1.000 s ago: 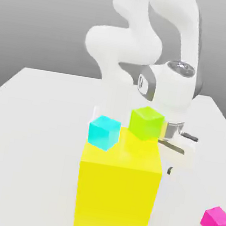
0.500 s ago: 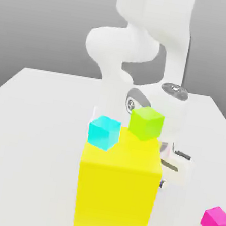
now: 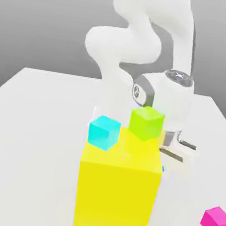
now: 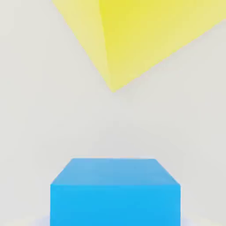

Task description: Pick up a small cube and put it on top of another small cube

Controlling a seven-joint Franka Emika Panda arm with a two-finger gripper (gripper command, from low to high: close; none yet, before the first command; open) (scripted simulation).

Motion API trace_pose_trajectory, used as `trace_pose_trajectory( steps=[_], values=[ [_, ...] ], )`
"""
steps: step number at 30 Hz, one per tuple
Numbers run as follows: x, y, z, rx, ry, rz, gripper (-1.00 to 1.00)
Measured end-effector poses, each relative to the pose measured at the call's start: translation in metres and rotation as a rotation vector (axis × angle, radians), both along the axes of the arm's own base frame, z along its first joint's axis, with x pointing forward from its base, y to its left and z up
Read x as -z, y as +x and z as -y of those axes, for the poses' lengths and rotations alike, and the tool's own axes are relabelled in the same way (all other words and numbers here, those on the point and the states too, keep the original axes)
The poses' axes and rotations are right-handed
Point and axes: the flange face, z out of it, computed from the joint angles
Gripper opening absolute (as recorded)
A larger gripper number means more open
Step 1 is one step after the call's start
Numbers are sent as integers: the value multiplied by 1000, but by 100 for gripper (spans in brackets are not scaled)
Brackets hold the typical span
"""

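— Gripper (image 3: pixel 171 164)?
— Closed narrow, pointing down, low behind the yellow block's (image 3: pixel 117 190) far corner on the exterior view's right. Fingertips hidden by that block.
— Holding anything?
— Clamped on the cube (image 4: pixel 115 192), by all appearances. In the hand view, sits at the bottom edge, midway across, right under the camera, solid mid-blue, top face and one side face showing. In the exterior view, just a blue sliver peeking past the block's edge beneath the hand.
— Touching the block?
— Apart from it in the hand view: pale table (image 3: pixel 36 123) between the two, one yellow corner pointing toward the cube.
— And further out?
— On the block's top, two more: cyan cube (image 3: pixel 104 132) at the corner on the exterior view's left, green cube (image 3: pixel 146 123) at the far corner on the right, tilted-looking, near the hand. Not touching each other.
— Anything else on the table?
— Pink cube (image 3: pixel 215 221), alone, well off toward the exterior view's right edge.
— Arm (image 3: pixel 131 41)?
— White, rising behind the block, folded over and down to the wrist above the gripper.
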Motion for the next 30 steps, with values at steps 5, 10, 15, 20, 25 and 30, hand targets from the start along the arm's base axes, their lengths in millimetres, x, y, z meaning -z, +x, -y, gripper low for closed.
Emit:
trace_pose_trajectory(
  steps=[5,10,15,20,25,30],
  values=[
    [-16,-4,0,-30,-17,-9,-100],
    [-55,26,-33,-206,-17,-24,-100],
    [-116,51,-63,-364,13,-31,-100],
    [-192,69,-61,-452,57,-15,-100],
    [-239,78,-21,-464,55,1,-100],
    [-280,76,23,-465,33,12,-100]
  ],
)
